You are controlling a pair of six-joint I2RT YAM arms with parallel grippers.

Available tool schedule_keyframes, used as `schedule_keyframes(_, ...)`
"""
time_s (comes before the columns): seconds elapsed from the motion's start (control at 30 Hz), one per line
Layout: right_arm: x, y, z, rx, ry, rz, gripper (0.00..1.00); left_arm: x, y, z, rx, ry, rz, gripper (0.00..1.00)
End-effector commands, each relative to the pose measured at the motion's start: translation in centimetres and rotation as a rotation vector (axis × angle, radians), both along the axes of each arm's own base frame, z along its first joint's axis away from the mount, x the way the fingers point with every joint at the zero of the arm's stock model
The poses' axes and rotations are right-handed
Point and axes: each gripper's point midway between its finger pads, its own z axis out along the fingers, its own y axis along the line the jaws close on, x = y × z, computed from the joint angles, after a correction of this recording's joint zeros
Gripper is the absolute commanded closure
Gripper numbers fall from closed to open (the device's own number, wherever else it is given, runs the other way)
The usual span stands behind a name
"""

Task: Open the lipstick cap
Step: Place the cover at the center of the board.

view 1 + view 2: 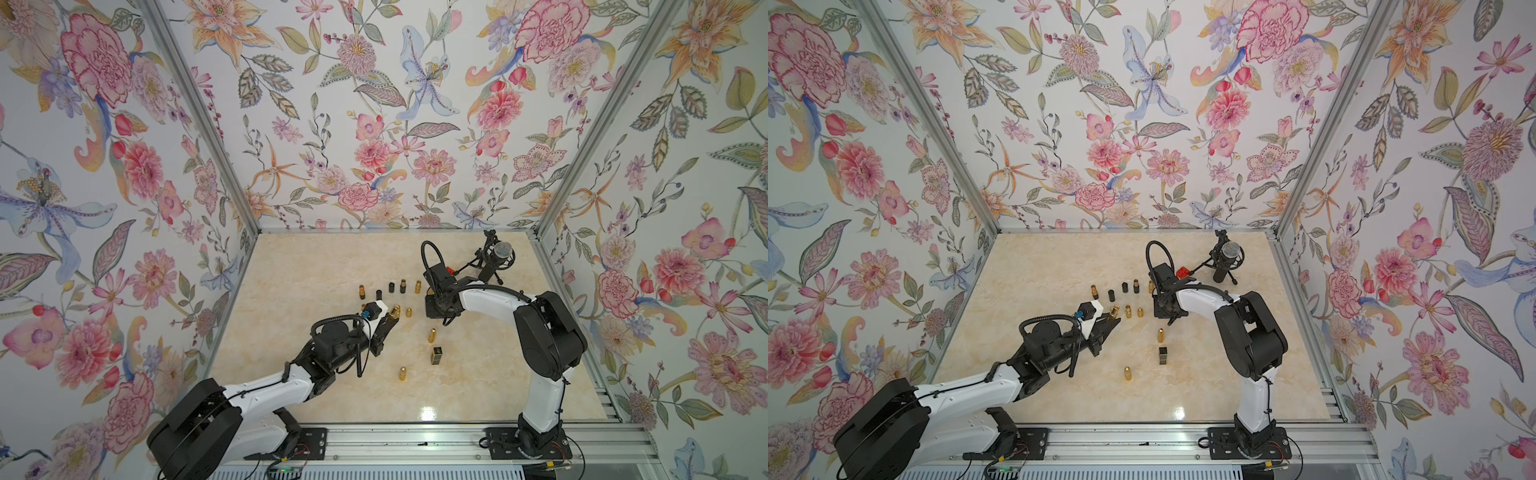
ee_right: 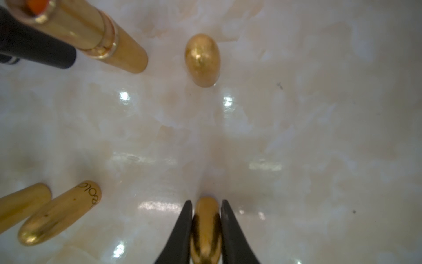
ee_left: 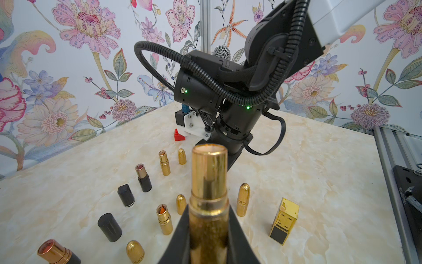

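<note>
Currently: left end effector (image 3: 208, 214), clenched on a gold lipstick (image 3: 209, 173), uncapped, tip outward, over the middle of the surface (image 3: 319, 182). Right end effector (image 2: 205, 205), clenched on a gold cap (image 2: 206, 228), close to the surface, apart from the lipstick. Around both stand other lipsticks (image 3: 164, 219) and caps (image 3: 243, 200).

Floral wallpaper walls (image 1: 374, 124) in pinks, blues and oranges close three sides, joined by silver metal posts (image 1: 204, 120), around a glossy cream marble-look counter (image 1: 311, 257) bearing a bright glare patch (image 1: 428, 413), probably from overhead light.
</note>
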Motion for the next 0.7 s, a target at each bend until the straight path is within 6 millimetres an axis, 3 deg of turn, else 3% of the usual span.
schedule_keyframes(0.0, 0.8, 0.2, -0.2, -0.007, -0.016, -0.012, 0.79, 0.6, 0.4, 0.6, -0.019, -0.011, 0.030, 0.91)
schedule_keyframes(0.23, 0.6, 0.1, -0.5, -0.026, -0.014, -0.006, 0.78, 0.5, 0.4, 0.6, -0.016, -0.010, 0.030, 0.91)
schedule_keyframes(0.4, 0.6, 0.4, -0.2, -0.011, -0.015, -0.005, 0.71, 0.5, 0.5, 0.6, -0.018, -0.010, 0.031, 0.91)
schedule_keyframes(0.53, 0.6, 0.7, 1.3, 0.019, -0.038, -0.002, 0.60, 0.5, 0.4, 0.8, -0.020, -0.012, 0.030, 0.91)
schedule_keyframes(0.67, 0.1, 1.2, 4.3, 0.075, -0.079, 0.010, 0.58, 0.5, 0.4, 0.9, -0.020, -0.013, 0.027, 0.91)
